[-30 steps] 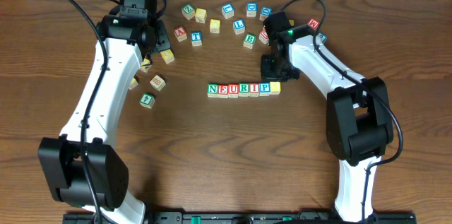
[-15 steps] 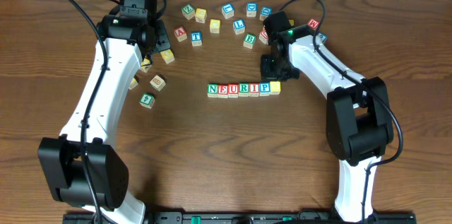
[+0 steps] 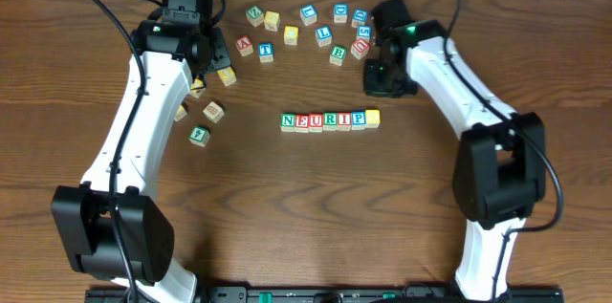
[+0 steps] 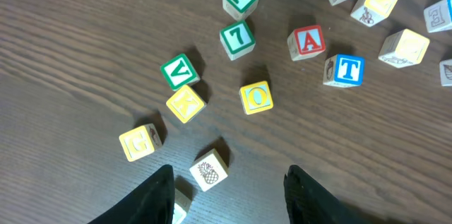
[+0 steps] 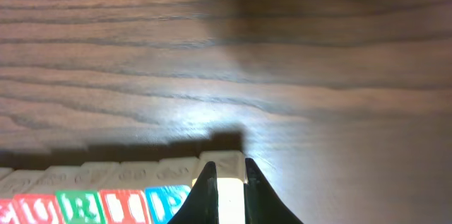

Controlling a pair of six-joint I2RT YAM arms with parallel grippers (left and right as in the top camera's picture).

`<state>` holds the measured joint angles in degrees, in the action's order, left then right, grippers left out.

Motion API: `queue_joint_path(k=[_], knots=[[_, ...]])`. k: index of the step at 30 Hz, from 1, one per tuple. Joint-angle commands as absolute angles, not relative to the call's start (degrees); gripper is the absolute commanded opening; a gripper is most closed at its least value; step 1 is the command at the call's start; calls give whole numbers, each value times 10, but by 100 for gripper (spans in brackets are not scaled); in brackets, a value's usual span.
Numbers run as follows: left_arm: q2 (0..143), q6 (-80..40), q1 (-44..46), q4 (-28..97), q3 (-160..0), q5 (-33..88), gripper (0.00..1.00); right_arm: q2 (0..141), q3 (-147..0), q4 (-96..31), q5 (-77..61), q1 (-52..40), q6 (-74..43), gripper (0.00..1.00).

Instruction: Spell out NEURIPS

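Right claw has its two fingers only narrowly parted and grips nothing. In its wrist view the plain yellowish cube shows through the slit, lying beyond the tips. From overhead the claw hangs near 1 o'clock of the table centre, pointing toward 6 o'clock, at 12 o'clock of that cube and apart from it. The right arm rises from its base at 5 o'clock, folds at a dark elbow, then runs its white forearm toward 11 o'clock to the wrist.

The NEURIPS row lies at the centre in one straight line from 9 to 3 o'clock: green N, red E, red U, green R, red I and blue P, cubes touching, with the plain yellowish cube closing the 3 o'clock end.

The left arm stretches from 7 o'clock up to 11 o'clock. The left claw is partly open and empty above loose cubes, among them a red A, blue T, yellow O and green V.
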<state>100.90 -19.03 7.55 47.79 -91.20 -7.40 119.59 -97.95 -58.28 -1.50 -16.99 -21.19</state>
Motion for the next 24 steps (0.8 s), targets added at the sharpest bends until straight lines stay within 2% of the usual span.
queue_joint_path(k=[1, 13, 17, 24], knots=[[1009, -180, 75, 491, -903, -71, 50, 1171, -994, -608, -12, -153, -205, 9], [1024, -161, 75, 521, -893, -46, 49, 1173, -961, -659, -12, -121, -192, 12], [1043, -148, 75, 527, -893, -6, 45, 1173, -940, -638, -12, -121, -184, 12], [1065, -146, 75, 550, -893, 11, 45, 1173, -893, -585, -40, -125, -163, 11]])
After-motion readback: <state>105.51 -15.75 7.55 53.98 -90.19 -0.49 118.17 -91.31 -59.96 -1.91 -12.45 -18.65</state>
